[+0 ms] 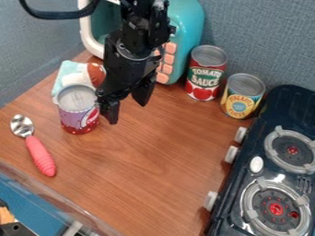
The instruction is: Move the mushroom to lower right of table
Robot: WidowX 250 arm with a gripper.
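the claw (128,112) hangs wide open with nothing in it. what looks like the mushroom (96,74) lies up and left of it in view, just behind the purple can (78,113), so reaching back likely comes first.

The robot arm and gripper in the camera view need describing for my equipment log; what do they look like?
The arm is black, built of angular, blocky segments with small grey spots like screw heads. The gripper is also black, with two tapering, wedge-like fingers. A thick black cable loops alongside.
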